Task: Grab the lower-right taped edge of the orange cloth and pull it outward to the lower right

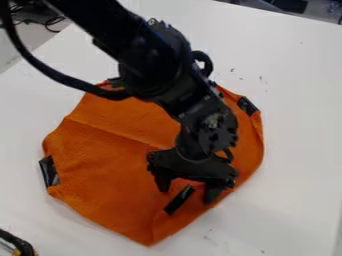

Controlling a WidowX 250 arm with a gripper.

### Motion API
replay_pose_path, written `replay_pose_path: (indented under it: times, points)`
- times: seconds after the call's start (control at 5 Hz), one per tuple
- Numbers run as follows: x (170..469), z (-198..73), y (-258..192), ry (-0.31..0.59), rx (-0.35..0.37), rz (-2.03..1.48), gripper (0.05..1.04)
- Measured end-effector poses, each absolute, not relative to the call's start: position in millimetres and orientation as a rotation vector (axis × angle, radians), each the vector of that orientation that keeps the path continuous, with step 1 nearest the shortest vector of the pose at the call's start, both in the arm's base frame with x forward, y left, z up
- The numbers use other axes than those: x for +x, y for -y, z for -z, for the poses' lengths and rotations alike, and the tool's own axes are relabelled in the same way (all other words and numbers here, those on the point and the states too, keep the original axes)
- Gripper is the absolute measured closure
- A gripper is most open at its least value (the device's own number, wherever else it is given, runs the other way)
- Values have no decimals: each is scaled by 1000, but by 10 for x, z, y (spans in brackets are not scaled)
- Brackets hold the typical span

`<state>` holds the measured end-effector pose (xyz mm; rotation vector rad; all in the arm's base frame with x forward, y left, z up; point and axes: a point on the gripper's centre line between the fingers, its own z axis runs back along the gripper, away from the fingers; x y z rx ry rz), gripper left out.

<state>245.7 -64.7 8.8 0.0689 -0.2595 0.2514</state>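
The black gripper hangs over the lower right part of an orange cloth, its two fingers spread apart. A strip of black tape on the cloth lies just below and between the fingertips. Whether the fingertips touch the cloth I cannot tell. The cloth lies mostly flat, with a crease running across its upper left part and its lower right edge folded over. More black tape marks its left corner and its upper right corner. The arm covers part of the cloth's top edge.
The cloth rests on a white table. A partly black object pokes in at the lower left corner. Dark cables lie beyond the table's upper left edge. Dark items stand past the far edge.
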Motion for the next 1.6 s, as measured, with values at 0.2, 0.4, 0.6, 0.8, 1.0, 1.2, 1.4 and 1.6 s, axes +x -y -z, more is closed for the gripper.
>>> replay_pose_path:
  times: [0.2, 0.4, 0.6, 0.8, 1.0, 1.2, 1.4, 1.6]
  points:
    - [2429, -76, 657, 232, 51, -238, 140]
    - [2459, -74, 622, 222, 29, -232, 426]
    - [2489, -57, 651, 227, 11, -214, 705]
    - [2500, -63, 641, 230, 16, -216, 884]
    - [2477, -84, 616, 205, 67, -203, 987]
    - [2503, -208, 645, 213, 118, -172, 1009]
    - [2534, -353, 806, 254, 222, -92, 1011]
    - [2527, -422, 1079, 322, 315, -8, 990]
